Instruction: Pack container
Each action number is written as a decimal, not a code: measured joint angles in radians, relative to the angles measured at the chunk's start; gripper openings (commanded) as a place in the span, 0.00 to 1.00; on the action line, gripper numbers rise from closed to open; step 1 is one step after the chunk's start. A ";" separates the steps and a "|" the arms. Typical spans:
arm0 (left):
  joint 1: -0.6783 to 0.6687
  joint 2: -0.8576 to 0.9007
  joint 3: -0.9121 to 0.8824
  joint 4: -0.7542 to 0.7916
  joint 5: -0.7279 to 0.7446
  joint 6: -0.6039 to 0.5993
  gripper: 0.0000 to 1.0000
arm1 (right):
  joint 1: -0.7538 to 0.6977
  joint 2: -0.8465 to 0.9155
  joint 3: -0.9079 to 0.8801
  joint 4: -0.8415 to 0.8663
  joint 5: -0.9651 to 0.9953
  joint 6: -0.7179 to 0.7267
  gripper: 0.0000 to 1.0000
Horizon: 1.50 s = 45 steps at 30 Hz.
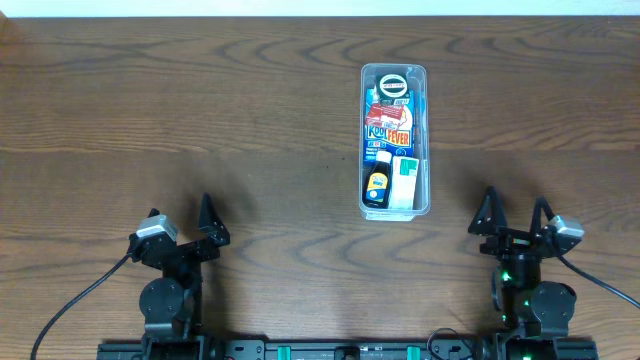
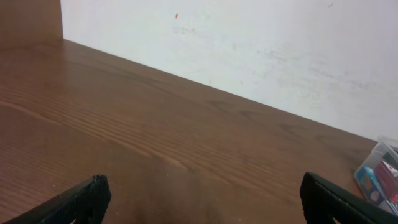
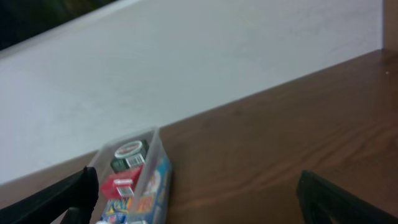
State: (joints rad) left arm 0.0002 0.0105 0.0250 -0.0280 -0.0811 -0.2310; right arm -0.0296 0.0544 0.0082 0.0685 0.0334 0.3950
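Note:
The clear plastic container [image 1: 423, 140] stands lengthwise at the table's middle right. It holds several small items: a dark round-topped box at the far end, a red box, a blue printed carton, a small yellow-and-black bottle and a white-and-green box at the near end. It also shows in the right wrist view [image 3: 149, 163] at the lower left, and its corner shows in the left wrist view [image 2: 380, 171]. My left gripper [image 1: 181, 234] is open and empty at the front left. My right gripper [image 1: 514, 217] is open and empty at the front right, just right of the container's near end.
The wooden table [image 1: 200, 120] runs to a white wall [image 2: 249, 50] at the back. Black cables trail from the cameras on both grippers.

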 measured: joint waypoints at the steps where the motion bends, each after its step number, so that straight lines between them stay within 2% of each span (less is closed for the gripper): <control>1: 0.000 0.000 0.000 0.000 0.000 0.000 0.98 | 0.004 -0.006 0.000 -0.014 0.000 -0.011 0.99; 7: 0.000 0.000 0.000 0.000 0.000 0.000 0.98 | 0.007 -0.038 -0.001 -0.134 -0.001 -0.098 0.99; 14: 0.000 0.000 0.000 0.000 0.000 0.000 0.98 | 0.007 -0.040 -0.001 -0.138 -0.016 -0.251 0.99; 18: 0.000 0.000 0.000 0.000 0.000 0.000 0.98 | 0.007 -0.040 -0.001 -0.138 -0.017 -0.291 0.99; 45: 0.000 0.000 0.000 0.000 0.000 0.000 0.98 | 0.007 -0.040 -0.001 -0.138 -0.019 -0.317 0.99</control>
State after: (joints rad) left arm 0.0002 0.0105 0.0250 -0.0280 -0.0811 -0.2310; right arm -0.0223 0.0147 0.0071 -0.0700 0.0147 0.0780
